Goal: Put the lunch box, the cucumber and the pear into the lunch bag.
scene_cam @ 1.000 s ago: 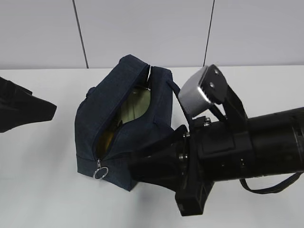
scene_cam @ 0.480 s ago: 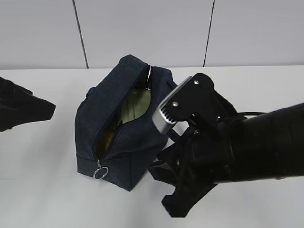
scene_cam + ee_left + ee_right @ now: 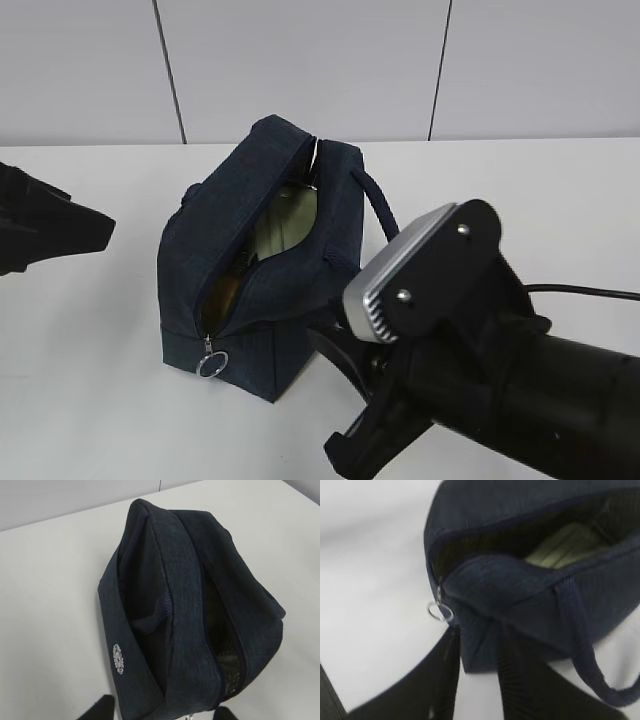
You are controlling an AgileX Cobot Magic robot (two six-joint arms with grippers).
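Note:
The navy lunch bag (image 3: 240,250) stands on the white table with its zipper open. The sage-green lid of the lunch box (image 3: 288,222) shows inside it, also in the right wrist view (image 3: 565,547). A yellowish patch (image 3: 224,290) lies low in the opening; I cannot tell if it is the pear. The cucumber is hidden. My right gripper (image 3: 332,395) is partly open just off the bag's front right corner; its fingers (image 3: 442,675) frame that corner near the ring pull (image 3: 440,611). My left gripper (image 3: 100,232) is open and empty, left of the bag (image 3: 190,605).
The bag's loop handle (image 3: 378,205) sticks out on the right side, toward my right arm (image 3: 520,400). A grey panelled wall (image 3: 300,60) runs behind the table. Bare white tabletop (image 3: 90,380) lies left and in front of the bag.
My right arm has swung down and toward the front right, its wrist camera housing dropping lower. The bag and the left gripper have stayed in place.

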